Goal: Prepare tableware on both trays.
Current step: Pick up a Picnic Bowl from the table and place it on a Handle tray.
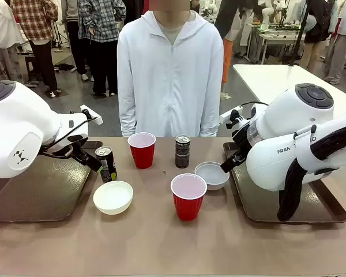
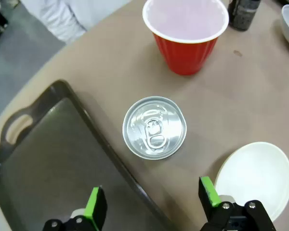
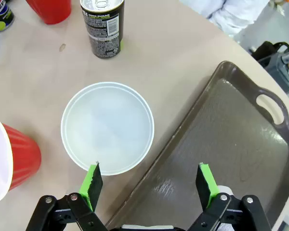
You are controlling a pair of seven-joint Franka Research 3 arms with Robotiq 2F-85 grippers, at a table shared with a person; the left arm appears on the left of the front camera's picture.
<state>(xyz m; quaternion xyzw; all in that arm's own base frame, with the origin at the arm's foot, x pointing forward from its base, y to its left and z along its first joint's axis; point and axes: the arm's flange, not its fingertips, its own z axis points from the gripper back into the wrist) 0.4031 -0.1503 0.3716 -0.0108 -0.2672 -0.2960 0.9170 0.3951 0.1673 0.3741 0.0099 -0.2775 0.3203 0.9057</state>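
Tan tabletop (image 1: 161,242) runs from the robot to a person in a white hooded jacket (image 1: 170,75) standing at its far edge, with more people in the room behind. At each end lies a dark brown rectangular plastic tray with a raised rim and cut-out handle: the left tray (image 1: 40,196) and the right tray (image 1: 265,208). All the tableware stands on the table between them.

A small dark drink can with a silver top, the left can (image 1: 106,163), stands upright just beside the left tray's inner rim. Near it, towards the robot, sits the cream-white bowl (image 1: 113,197). A red plastic cup with a white inside, the far red cup (image 1: 142,149), stands near the person, and a second dark can, the far can (image 1: 183,151), stands just beside it. The near red cup (image 1: 188,196) stands mid-table, close to the pale grey-white bowl (image 1: 211,175), which sits just beside the right tray's inner rim.

The left gripper (image 2: 151,197) hangs above the left can with its green pads wide apart and nothing between them; the can lies just ahead of the fingertips. The right gripper (image 3: 149,185) is likewise spread wide and holds nothing, one pad over the grey-white bowl's near rim, the other over the right tray.
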